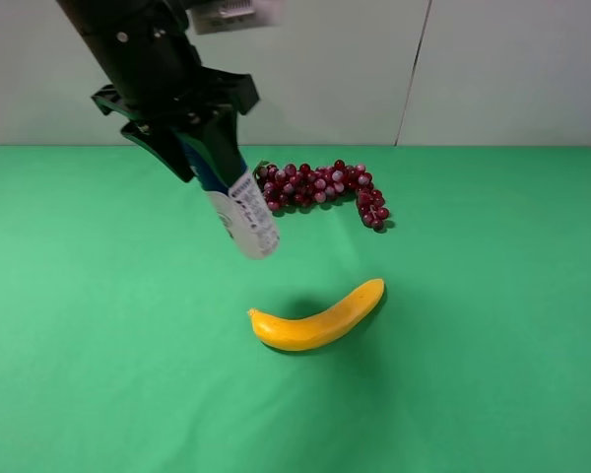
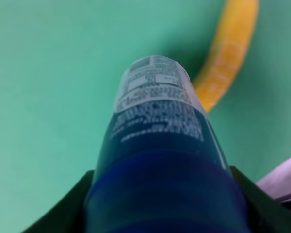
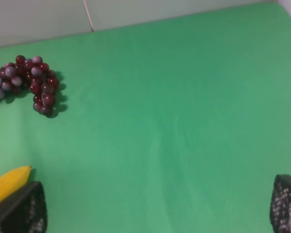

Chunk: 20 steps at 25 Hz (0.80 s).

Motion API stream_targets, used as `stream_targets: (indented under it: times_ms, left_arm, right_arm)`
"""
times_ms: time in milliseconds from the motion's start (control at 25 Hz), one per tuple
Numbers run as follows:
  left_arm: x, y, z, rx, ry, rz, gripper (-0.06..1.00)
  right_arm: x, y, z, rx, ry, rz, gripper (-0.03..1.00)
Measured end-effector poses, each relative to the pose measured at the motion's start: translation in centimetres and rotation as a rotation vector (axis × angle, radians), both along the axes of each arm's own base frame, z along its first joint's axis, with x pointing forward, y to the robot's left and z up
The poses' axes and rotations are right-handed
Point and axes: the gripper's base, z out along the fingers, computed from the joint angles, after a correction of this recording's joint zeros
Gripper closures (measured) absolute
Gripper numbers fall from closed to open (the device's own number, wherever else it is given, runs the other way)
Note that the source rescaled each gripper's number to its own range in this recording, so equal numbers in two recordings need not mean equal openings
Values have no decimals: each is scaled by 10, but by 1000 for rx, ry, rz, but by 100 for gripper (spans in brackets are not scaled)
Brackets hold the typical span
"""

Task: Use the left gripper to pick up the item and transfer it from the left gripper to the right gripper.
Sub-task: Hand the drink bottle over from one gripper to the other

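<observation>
My left gripper (image 1: 192, 148) is shut on the item, a bottle (image 1: 244, 217) with a dark blue upper part and a white printed lower body. It holds the bottle tilted in the air above the green table, with the white end pointing down to the right. In the left wrist view the bottle (image 2: 157, 145) fills the space between the black fingers (image 2: 63, 213). My right gripper (image 3: 155, 208) is out of the exterior high view. In its wrist view its two fingertips (image 3: 24, 208) stand wide apart and empty, raised over the table's right side.
A yellow banana (image 1: 320, 317) lies on the green table (image 1: 492, 325) below and to the right of the bottle. It also shows in both wrist views (image 2: 228, 53) (image 3: 7, 183). A dark red grape bunch (image 1: 325, 185) (image 3: 29, 80) lies behind it near the white back wall.
</observation>
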Motion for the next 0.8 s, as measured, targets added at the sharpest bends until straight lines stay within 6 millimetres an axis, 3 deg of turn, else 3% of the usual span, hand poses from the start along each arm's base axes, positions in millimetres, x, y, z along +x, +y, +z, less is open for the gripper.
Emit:
stream_targets:
  times_ms: [120,280,520,800]
  left_arm:
    - [-11,-16,0,-15,-15,-51,94]
    - [-26,-37,1,-39,-44,-115,94]
    - [-40,-57,3,-77,-86,-167,94]
    - [-39,-63,5,-138,-106,-147,94]
  right_arm:
    - [0,0,2,0,0,0,-3]
    - [7,3,20,-11,16,38,-3]
    - [41,13,33,-50,72,181,-3]
    - [72,27,42,-71,0,368,-3]
